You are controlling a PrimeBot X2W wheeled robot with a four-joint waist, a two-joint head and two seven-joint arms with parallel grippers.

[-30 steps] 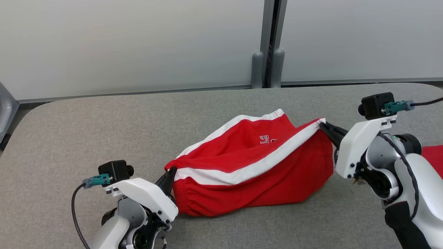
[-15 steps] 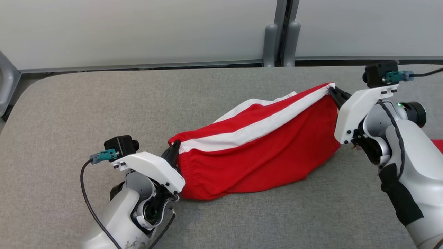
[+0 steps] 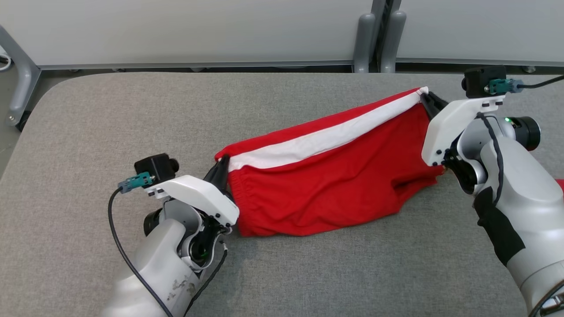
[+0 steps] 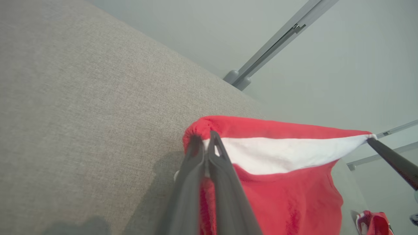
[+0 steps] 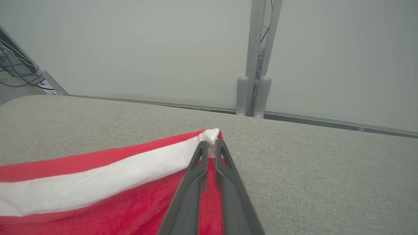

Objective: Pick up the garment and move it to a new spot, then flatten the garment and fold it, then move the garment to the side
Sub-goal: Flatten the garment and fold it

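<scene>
Though slack before, garment tauter now.

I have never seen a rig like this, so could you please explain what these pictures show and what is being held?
This is a wheeled robot with two arms. The wide picture comes from a camera on its head, looking down at a grey padded table. The other two come from cameras on its wrists, each looking along that arm's own two dark fingers. On the table lie red shorts with a white stripe. The left gripper is shut on the end with the gathered waistband, and the right gripper is shut on the far corner of the stripe. The striped edge is stretched taut between them; the rest lies on the table. In the left wrist view, the dark finger at the right edge belongs to the other arm.
</scene>
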